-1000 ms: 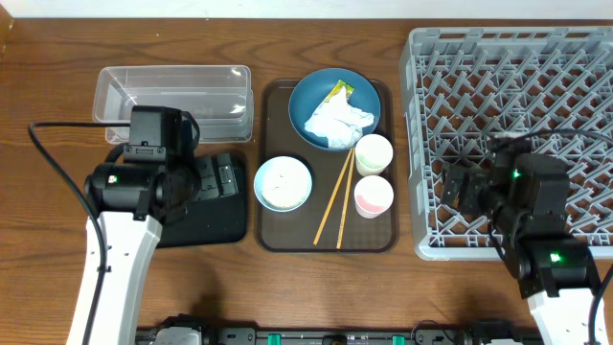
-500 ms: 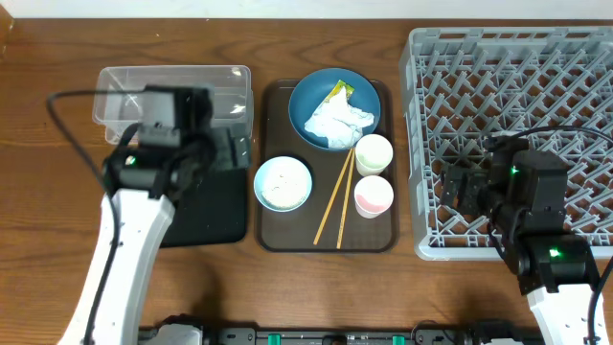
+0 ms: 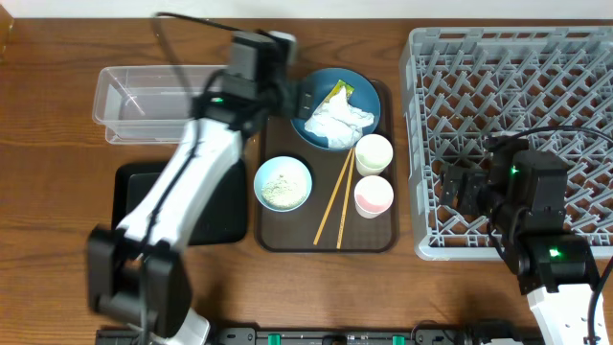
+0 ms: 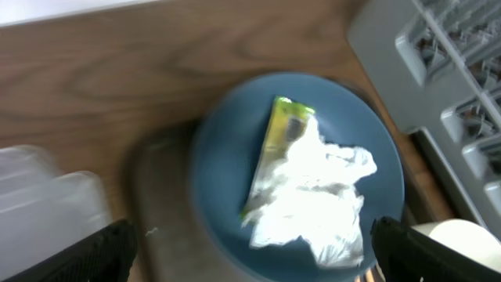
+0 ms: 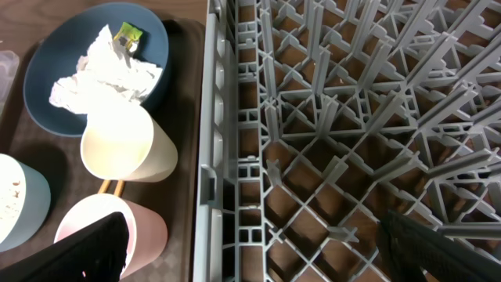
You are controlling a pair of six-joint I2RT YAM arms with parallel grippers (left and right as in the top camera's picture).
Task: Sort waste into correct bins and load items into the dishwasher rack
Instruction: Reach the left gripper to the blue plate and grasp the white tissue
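Napkin (image 3: 337, 123), crumpled and white, lies on the blue plate (image 3: 364, 94) in the upper middle of the overhead view. It partly covers the yellow-green wrapper (image 3: 339, 92), which sticks out at its upper edge.

A second ago the left arm hung over the black tray (image 3: 225, 206) at the lower left. Now it stretches up to the upper middle, and the left gripper (image 4: 252, 235) hovers above the plate with its fingers spread wide and nothing between them. The black tray, then largely covered, now shows more of its surface. The right gripper (image 5: 254, 227) has not moved: it hangs over the lower left part of the rack (image 3: 508, 67), fingers spread and holding nothing. Nothing on the brown tray (image 3: 326, 244) has shifted.

Counted:
- one napkin, one wrapper and one plate
- one bowl (image 3: 259, 182) with rice grains (image 3: 283, 187) in it
- two cups, the cream cup (image 3: 374, 153) and just below it the pink cup (image 3: 374, 196)
- two chopsticks (image 3: 335, 196), lying slantwise between the bowl and the cups

All of these sit on the one brown tray. Two bins stand left of it, the clear tub (image 3: 153, 96) at the upper left and the black tray below it. One rack fills the right side
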